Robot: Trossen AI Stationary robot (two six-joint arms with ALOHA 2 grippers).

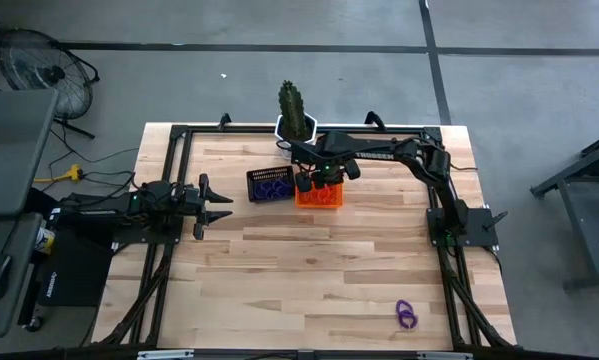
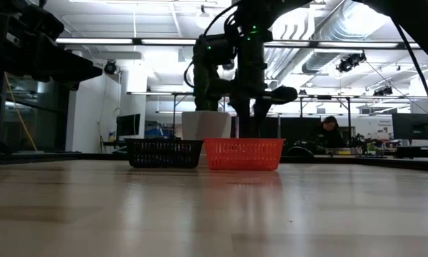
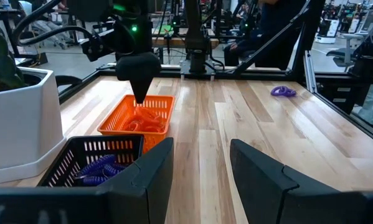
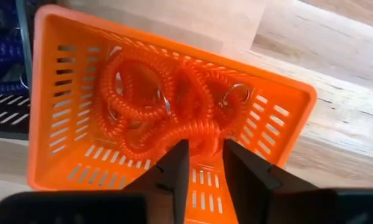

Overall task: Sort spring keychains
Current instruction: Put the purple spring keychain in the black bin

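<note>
Several orange spring keychains (image 4: 155,112) lie heaped in the orange mesh basket (image 1: 317,194), also seen in the left wrist view (image 3: 142,119). Purple ones (image 3: 99,169) fill the black mesh basket (image 1: 271,186) beside it. Two more purple keychains lie together near the table's right near corner, seen too from the left wrist (image 3: 283,91). My right gripper (image 4: 206,155) hangs over the orange basket, pointing down, its fingers a narrow gap apart with nothing between them. My left gripper (image 1: 222,206) waits open at the table's left side, above the wood.
A cactus in a white pot (image 1: 295,118) stands just behind the two baskets at the far edge. A dark metal frame (image 1: 169,200) runs along the table's sides. The wooden top (image 1: 309,270) stretches bare between the baskets and the two purple keychains.
</note>
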